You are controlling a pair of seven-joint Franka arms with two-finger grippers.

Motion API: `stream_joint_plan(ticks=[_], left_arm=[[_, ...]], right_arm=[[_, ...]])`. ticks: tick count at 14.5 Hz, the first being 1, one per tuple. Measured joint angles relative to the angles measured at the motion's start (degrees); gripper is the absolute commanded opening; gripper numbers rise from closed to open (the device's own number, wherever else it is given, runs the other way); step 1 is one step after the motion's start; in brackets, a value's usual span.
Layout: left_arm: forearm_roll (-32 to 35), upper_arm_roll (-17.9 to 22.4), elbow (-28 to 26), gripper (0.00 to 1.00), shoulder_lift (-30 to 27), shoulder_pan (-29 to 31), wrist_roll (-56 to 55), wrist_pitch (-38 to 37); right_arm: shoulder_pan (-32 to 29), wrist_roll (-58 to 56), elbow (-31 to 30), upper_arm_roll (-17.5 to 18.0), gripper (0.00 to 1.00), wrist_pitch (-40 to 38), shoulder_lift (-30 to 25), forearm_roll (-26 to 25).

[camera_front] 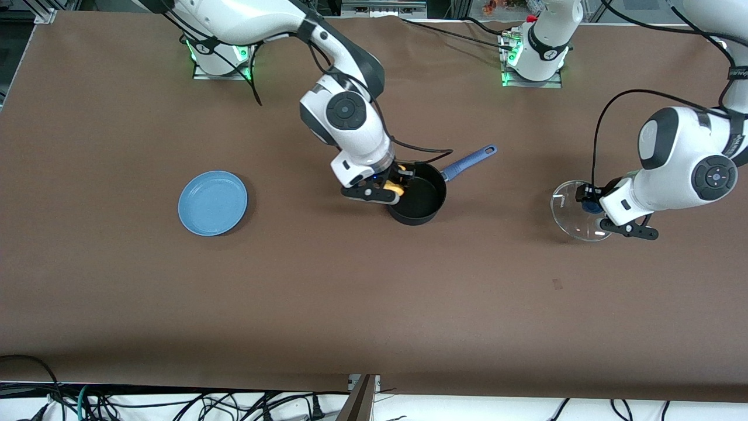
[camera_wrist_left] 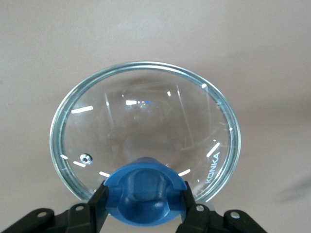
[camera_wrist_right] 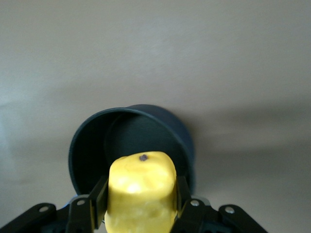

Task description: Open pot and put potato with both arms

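Observation:
The black pot with its long blue handle stands open at the table's middle; it also shows in the right wrist view. My right gripper is shut on the yellow potato over the pot's rim; the right wrist view shows the potato between the fingers. My left gripper is shut on the blue knob of the clear glass lid, well above the table toward the left arm's end.
A flat blue plate lies on the brown table toward the right arm's end. Cables trail from both arms and along the table's near edge.

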Motion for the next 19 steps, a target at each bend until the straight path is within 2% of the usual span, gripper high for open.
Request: stream_joint_plan(ticks=[2,5,6,7,8,10,12,16,19], left_arm=[[3.00,-0.01,-1.71,0.00,2.26,0.43,0.05,3.43],[4.87,-0.17,-1.40,0.00,6.38,0.29,-1.45,7.06],[5.62,-0.18,-0.83,0.19,7.66,0.27,-2.43,7.34],[5.93,-0.18,-0.06,0.43,8.85,0.25,-2.98,7.36],[6.07,-0.18,0.67,0.99,9.82,0.24,-3.49,7.36],[6.11,-0.17,1.95,1.00,10.94,0.24,-3.74,7.36],[6.11,-0.16,3.01,1.00,10.89,0.25,-3.76,7.34],[6.12,-0.22,5.26,1.00,9.53,0.43,-3.76,7.00],[6.12,-0.61,6.53,1.00,5.41,0.68,-3.76,6.88]], right_arm=[[1.53,0.01,0.28,-0.89,0.38,2.91,1.65,0.00],[3.89,0.02,0.45,-2.93,0.41,6.07,3.45,0.00],[4.35,0.02,0.46,-3.31,0.64,6.92,3.98,0.00],[4.60,0.02,0.47,-3.55,1.00,7.41,4.37,0.00],[4.70,0.01,0.49,-3.68,1.00,7.59,4.60,-0.04],[4.68,-0.03,0.89,-4.07,1.00,7.20,4.66,-0.11],[4.24,-0.87,3.00,-4.60,1.00,2.60,4.43,-0.29],[0.85,-9.77,12.13,-4.92,1.00,-17.02,2.15,-0.38],[-3.67,-19.86,15.59,-5.08,1.00,-26.29,-0.84,-0.38]])
